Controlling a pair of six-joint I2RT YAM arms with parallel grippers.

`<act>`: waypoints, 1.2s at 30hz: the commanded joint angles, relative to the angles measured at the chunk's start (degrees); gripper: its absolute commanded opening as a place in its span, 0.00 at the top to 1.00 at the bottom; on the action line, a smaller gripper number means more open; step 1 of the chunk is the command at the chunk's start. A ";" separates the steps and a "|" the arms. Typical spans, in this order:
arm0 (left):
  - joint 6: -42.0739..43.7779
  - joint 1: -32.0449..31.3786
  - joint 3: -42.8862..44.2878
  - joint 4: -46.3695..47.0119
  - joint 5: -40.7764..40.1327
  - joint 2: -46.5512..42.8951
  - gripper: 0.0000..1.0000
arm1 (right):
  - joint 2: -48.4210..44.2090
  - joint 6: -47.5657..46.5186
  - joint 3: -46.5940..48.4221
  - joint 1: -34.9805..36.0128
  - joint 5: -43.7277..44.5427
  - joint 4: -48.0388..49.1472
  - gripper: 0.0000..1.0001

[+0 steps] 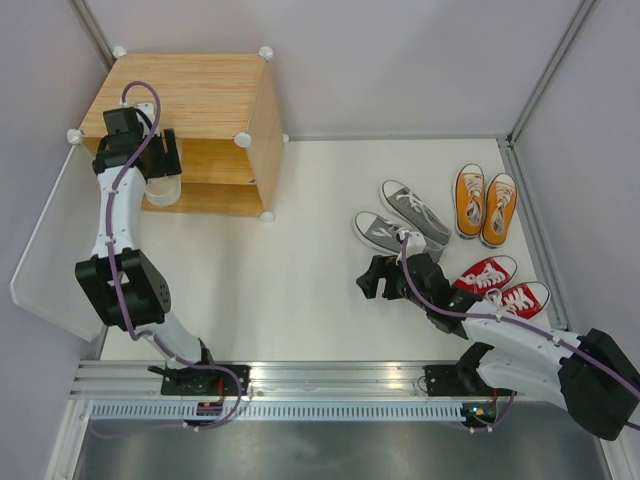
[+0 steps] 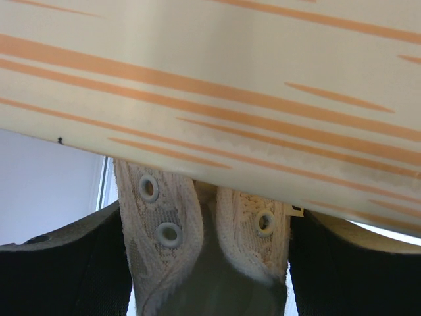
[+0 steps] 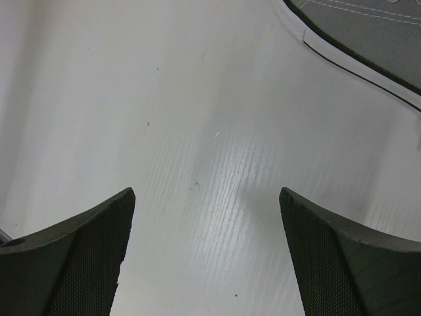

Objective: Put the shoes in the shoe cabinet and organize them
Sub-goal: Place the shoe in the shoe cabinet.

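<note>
Left fingers clamp the cream shoe by its eyelet flaps at the shoe cabinet mouth, to slide it in. I hold my right fingers wide and empty above the desk beside the grey pair, likely next.

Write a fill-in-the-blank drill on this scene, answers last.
The left claw grips a ____ lace-up canvas sneaker.
The right claw hangs open beside the ____ canvas sneakers.
Farther from the arms than the red canvas sneakers stands the ____ pair.
The light-wood cube cabinet stands at the white table's far ____ corner.
Missing: cream; grey; orange; left.
</note>
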 commanded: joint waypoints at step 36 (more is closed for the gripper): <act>-5.10 0.42 -19.74 28.85 -1.79 -3.82 0.22 | -1.06 -1.04 -0.42 -0.34 -0.07 2.18 0.06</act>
